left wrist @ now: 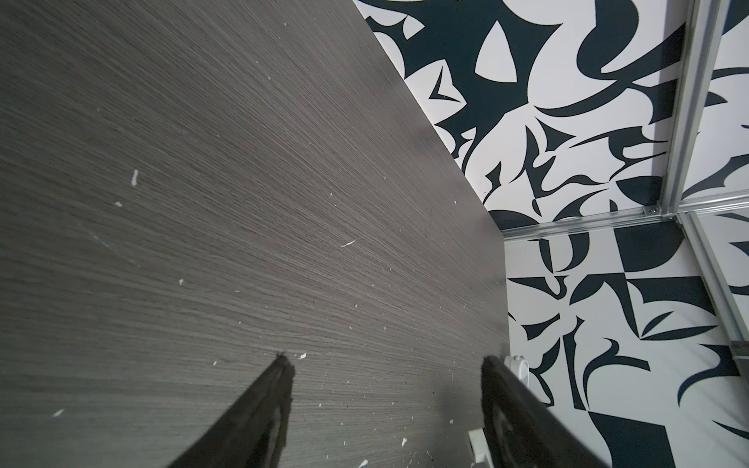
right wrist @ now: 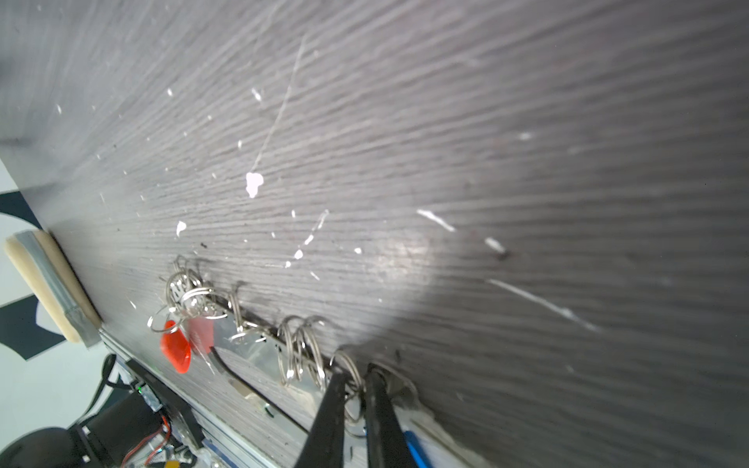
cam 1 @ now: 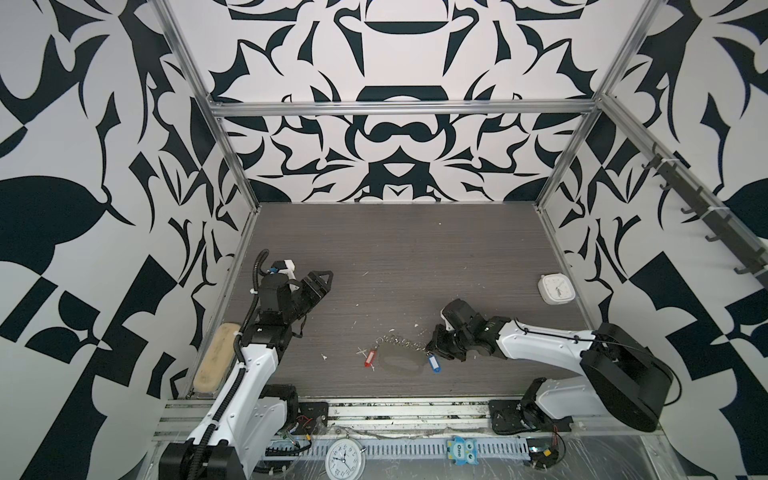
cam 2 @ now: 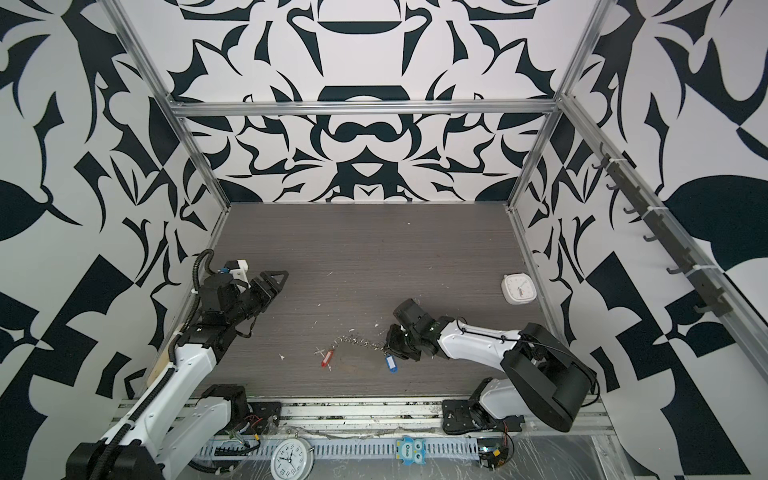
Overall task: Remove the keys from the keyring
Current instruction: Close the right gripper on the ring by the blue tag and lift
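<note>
- Dark grey wood-grain tabletop [cam 1: 415, 249], flecked with white scuffs, carries the whole job inside a black-and-white patterned enclosure.
- My main worry: the right claw [right wrist: 356, 375] has only thin ring wire between its tips. If I pull now, I judge the wire could slip out, or the whole chain could drag across the table with both tags attached and nothing comes free.
- Second worry: nothing anchors the other end, so any tug gets no counter-hold until the other arm comes in.
- Right claw, seen in a top view [cam 1: 432, 345]: low at the table, jaws drawn to a narrow slit and pinching the end ring of the keyring [right wrist: 300, 344].
- From that claw the keyring [cam 1: 401, 343] runs toward 9 o'clock, lying flat as a line of linked silvery rings.
- Blue key tag [cam 1: 433, 365] lies just beside the claw at about 6 o'clock; the wrist view shows only a blue sliver [right wrist: 413, 445] under the fingers.
- Red key tag [cam 1: 369, 358] sits at the chain's far end, about 8 o'clock from the claw, on the table [right wrist: 175, 348].
- Left claw [cam 1: 322, 276] hangs at 10 o'clock, well apart, jaws wide and empty [left wrist: 385, 360].
- Small white alarm clock [cam 1: 557, 289] stands at about 2 o'clock, well clear.
</note>
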`<action>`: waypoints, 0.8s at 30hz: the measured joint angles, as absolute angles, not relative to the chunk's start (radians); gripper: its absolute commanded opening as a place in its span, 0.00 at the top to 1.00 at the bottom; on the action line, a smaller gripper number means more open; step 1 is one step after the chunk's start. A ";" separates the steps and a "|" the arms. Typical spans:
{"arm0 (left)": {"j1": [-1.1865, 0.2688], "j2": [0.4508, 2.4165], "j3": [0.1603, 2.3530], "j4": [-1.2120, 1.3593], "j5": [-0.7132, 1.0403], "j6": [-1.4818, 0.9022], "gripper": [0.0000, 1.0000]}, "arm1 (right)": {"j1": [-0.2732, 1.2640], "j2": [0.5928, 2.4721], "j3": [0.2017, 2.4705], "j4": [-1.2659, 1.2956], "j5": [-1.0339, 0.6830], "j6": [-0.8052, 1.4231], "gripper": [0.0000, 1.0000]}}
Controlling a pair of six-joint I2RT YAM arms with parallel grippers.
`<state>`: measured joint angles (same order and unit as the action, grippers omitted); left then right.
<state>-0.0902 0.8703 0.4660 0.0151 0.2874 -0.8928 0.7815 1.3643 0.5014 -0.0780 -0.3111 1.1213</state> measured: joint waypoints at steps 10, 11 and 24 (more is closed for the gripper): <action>-0.090 0.868 0.467 0.001 0.321 -0.893 0.23 | 0.782 1.362 0.567 -0.141 -0.288 1.023 1.00; -0.090 0.867 0.467 0.000 0.327 -0.893 0.22 | 0.782 1.362 0.579 -0.158 -0.280 1.002 1.00; -0.131 0.796 0.484 0.091 0.389 -0.946 0.07 | 0.782 1.320 0.859 -0.280 -0.266 0.596 1.00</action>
<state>-0.1314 0.7956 0.4839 0.0910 0.3885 -0.9459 0.7818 1.3197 0.8593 -0.2802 -0.2665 0.5957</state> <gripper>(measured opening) 0.928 0.044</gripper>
